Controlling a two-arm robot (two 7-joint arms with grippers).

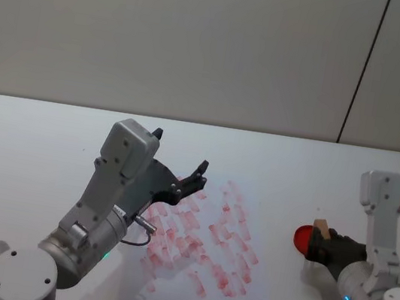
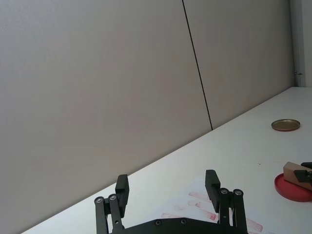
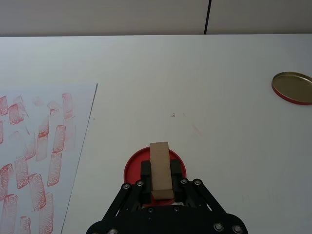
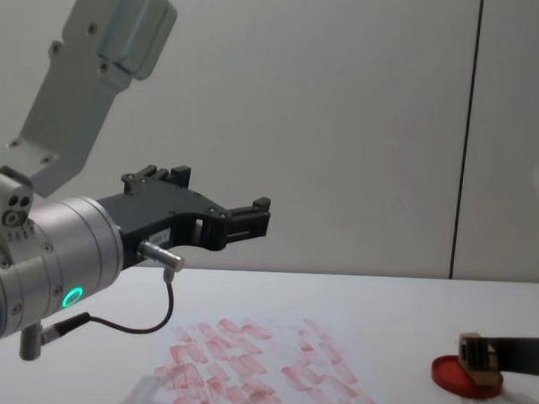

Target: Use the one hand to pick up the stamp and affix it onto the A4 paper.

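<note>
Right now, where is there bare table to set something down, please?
Free: table between the A4 paper and the ink pad, between pad and brass lid, and the far strip along the wall. Crowded: the pad, where the right tool grips the stamp, and the paper's far-left corner under the open left tool.

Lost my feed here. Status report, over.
Right gripper shut on stamp, at red ink pad. Left gripper open, raised over A4 paper. Gold lid well aside.
</note>
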